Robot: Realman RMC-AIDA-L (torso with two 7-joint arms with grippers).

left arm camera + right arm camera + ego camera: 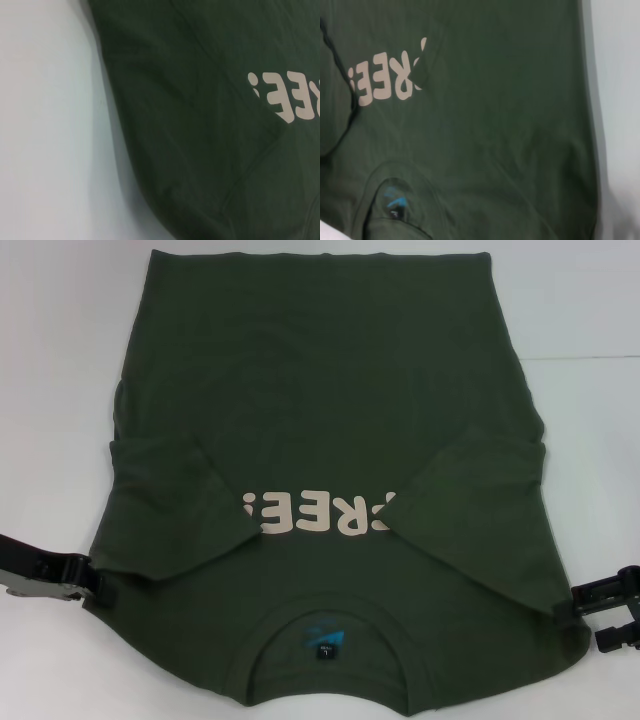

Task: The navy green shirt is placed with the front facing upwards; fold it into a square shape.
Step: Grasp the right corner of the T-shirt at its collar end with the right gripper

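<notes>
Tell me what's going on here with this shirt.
A two-armed robot is partway through folding a dark green shirt that lies face up on a white table, collar nearest the robot. Both sleeves are already folded inward over the chest, partly covering the cream print. The left gripper sits at the shirt's left edge near the shoulder, and the right gripper at the right edge. Whether either holds cloth is unclear.

The navy green shirt is spread flat, front up, collar nearest the robot. Both short sleeves are folded inward over the chest, partly covering the cream "FREE!" print. A blue neck label is seen inside the ribbed collar. The shoulder edges lie just beside the left gripper and the right gripper.
</notes>
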